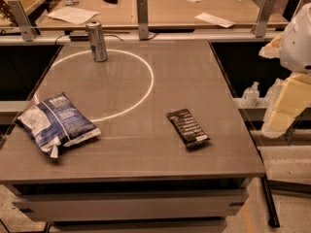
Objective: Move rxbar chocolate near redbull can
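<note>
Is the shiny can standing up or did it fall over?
Standing up: the redbull can rests on its base, shiny top upward. The end effector is far off at the picture's right edge.

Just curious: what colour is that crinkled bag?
Bag blue and white, camera view; gripper at right edge.

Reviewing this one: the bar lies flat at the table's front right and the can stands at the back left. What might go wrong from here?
1. The rxbar chocolate lies thin and flat on the table. The pincer, now off the table's right edge, may slip off the wrapper or scrape the surface.
2. The redbull can is slim and upright near the back edge. A close placement might tip it or push it off.
</note>
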`<action>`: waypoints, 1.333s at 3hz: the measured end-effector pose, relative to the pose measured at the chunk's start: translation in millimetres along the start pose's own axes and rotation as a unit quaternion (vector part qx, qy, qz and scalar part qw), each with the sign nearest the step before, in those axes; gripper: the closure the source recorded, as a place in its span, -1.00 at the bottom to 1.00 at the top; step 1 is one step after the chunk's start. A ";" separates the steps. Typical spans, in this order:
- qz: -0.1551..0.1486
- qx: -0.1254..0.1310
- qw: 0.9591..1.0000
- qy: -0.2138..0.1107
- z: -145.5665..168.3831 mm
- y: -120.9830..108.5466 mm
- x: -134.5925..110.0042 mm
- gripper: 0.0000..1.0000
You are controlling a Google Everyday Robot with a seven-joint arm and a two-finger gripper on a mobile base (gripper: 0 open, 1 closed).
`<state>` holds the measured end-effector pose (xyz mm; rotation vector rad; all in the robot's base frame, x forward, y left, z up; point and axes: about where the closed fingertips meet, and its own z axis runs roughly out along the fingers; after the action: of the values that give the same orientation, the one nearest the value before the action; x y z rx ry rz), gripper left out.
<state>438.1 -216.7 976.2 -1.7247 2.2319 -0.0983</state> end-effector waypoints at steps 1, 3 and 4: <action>0.000 0.000 1.000 0.000 0.0 0.0 0.0 -1.00; 0.133 -0.043 0.989 -0.042 7.5 -5.8 6.8 -1.00; 0.223 -0.067 0.971 -0.049 17.5 -2.7 -0.5 -1.00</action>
<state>445.8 -214.5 960.4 -1.2119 2.5358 0.2409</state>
